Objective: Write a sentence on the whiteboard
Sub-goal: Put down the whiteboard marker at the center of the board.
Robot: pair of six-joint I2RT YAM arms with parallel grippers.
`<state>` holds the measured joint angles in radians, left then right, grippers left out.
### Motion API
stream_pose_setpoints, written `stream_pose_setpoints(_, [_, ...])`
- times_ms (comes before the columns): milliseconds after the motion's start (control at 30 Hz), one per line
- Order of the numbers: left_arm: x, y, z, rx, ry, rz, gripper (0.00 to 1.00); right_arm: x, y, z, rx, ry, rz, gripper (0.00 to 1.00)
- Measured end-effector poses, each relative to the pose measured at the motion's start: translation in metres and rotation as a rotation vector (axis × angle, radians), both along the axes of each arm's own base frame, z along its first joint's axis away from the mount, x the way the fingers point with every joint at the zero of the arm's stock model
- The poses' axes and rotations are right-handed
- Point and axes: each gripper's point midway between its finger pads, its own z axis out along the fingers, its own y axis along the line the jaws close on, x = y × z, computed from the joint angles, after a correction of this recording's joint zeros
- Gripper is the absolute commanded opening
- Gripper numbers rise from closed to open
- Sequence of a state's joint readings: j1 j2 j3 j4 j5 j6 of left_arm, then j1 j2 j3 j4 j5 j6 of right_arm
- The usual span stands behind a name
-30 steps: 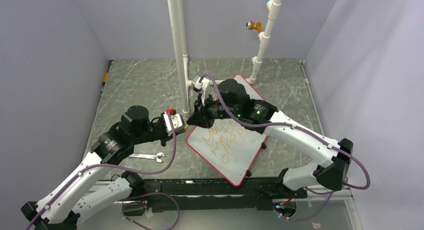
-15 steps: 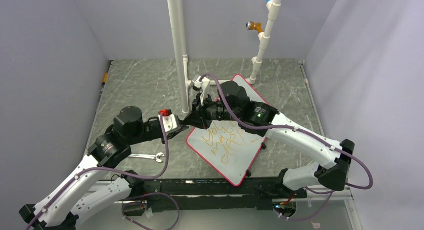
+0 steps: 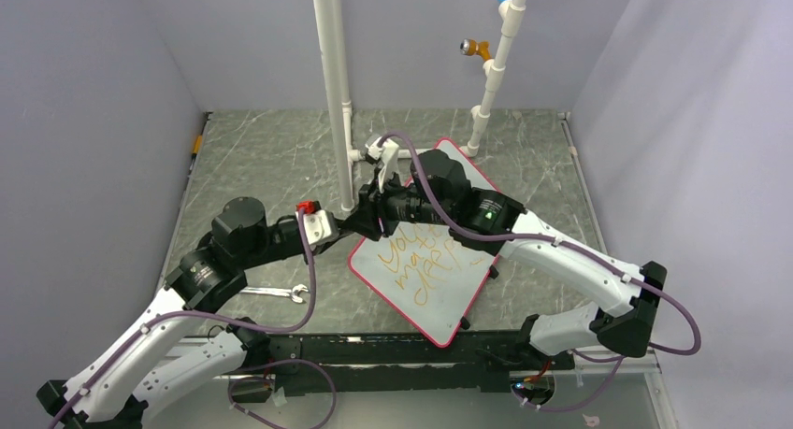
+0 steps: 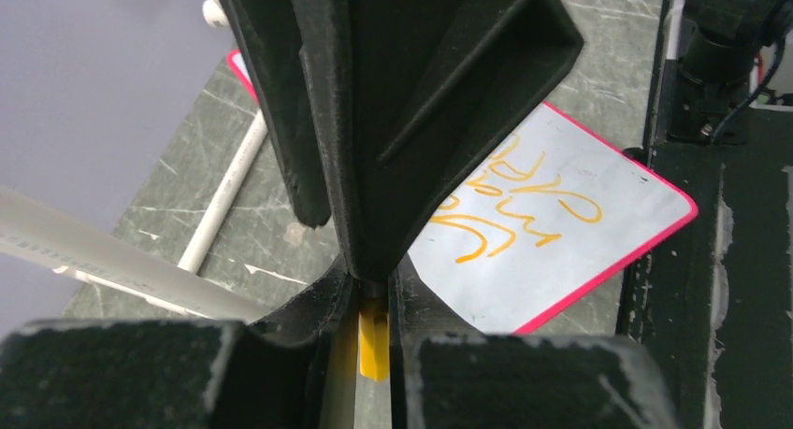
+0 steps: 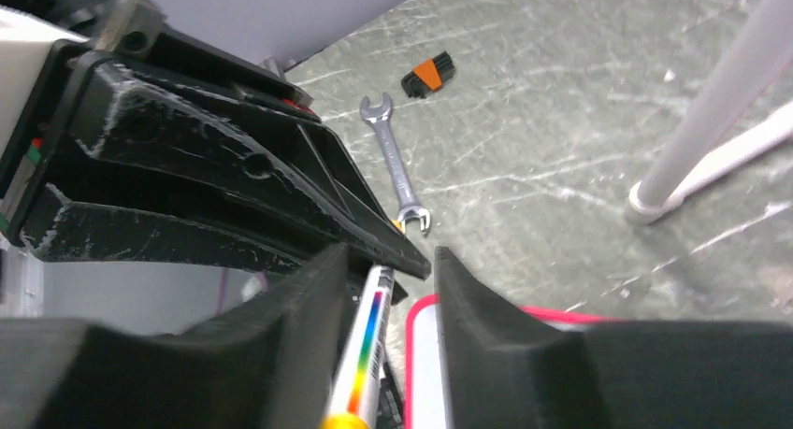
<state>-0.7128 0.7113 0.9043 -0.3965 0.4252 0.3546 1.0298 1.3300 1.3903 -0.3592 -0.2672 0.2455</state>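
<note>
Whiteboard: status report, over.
Left gripper pinching yellow end of marker; right gripper around barrel, grip unclear. Sentence written on whiteboard. White pipe close beside grippers; wrench off board.

The top camera sits high behind the arms and looks down on the whole dark green stone-look surface point(image 3: 271, 158). The left wrist camera peeks out very close past the black left pincer point(image 4: 373, 303), the right wrist camera past the black right pincer point(image 5: 388, 270). All three see the flat white red-rimmed board point(image 3: 449, 298).
</note>
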Motion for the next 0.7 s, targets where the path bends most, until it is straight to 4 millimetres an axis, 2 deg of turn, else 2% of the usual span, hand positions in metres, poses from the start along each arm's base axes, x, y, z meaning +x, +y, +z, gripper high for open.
stream_pose_setpoints(67, [0.001,0.000,0.003,-0.008,-0.009,0.003,0.00,0.005,-0.004,0.001,-0.005,-0.004,-0.038,0.72])
stream_pose_setpoints(200, [0.001,0.002,0.013,-0.033,-0.041,0.019,0.00,0.015,-0.011,0.006,0.000,-0.010,-0.102,0.88])
stream_pose_setpoints(300, [0.004,0.004,0.017,-0.044,-0.055,0.038,0.00,0.018,-0.016,0.012,0.008,-0.015,-0.135,0.90])
stream_pose_setpoints(433, [0.017,0.011,0.015,-0.047,-0.034,0.132,0.00,0.009,-0.029,0.022,0.015,-0.020,-0.163,0.91])
stream_pose_setpoints(567, [0.030,0.026,0.008,-0.067,0.051,0.285,0.00,0.012,-0.057,0.044,0.057,-0.060,-0.269,0.91])
stream_pose_setpoints(700, [0.038,0.049,-0.006,-0.122,0.186,0.481,0.00,0.018,-0.089,0.053,0.080,-0.088,-0.389,0.92])
